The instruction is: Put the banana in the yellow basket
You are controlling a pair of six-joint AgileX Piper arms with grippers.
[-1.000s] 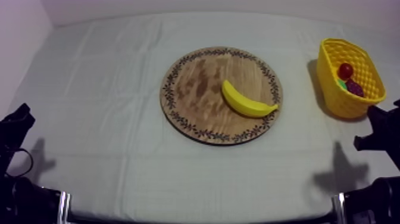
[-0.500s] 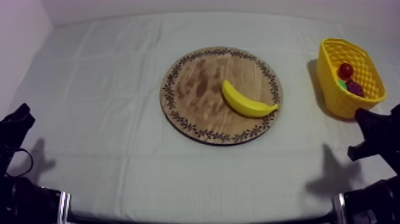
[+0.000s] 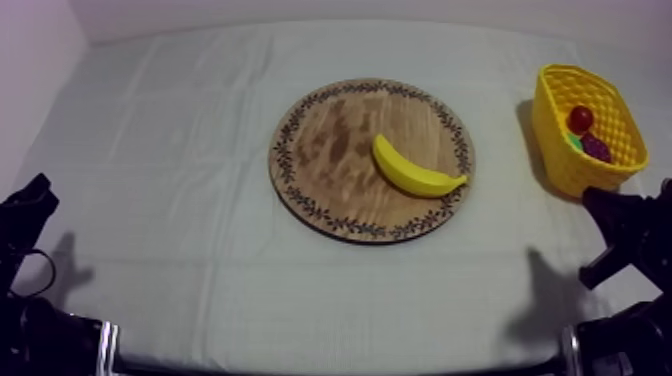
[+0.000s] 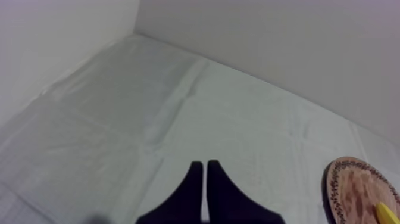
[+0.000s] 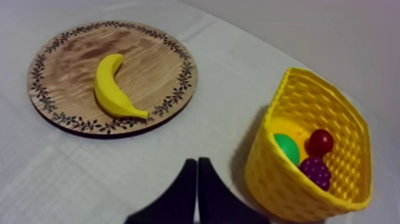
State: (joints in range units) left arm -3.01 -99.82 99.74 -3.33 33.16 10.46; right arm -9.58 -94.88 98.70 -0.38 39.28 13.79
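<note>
A yellow toy banana [image 3: 415, 172] lies flat on the right half of a round wooden board with a patterned rim [image 3: 320, 150], in the middle of the desk [image 3: 180, 150]. Its long axis runs from 10 to 4 o'clock, with the thin stem tip toward 4. A yellow woven basket [image 3: 560, 162] at 3 o'clock holds a small red fruit [image 3: 580, 119] and purple grapes [image 3: 597, 148]. The left jaws and right jaws are pressed together, empty.
</note>
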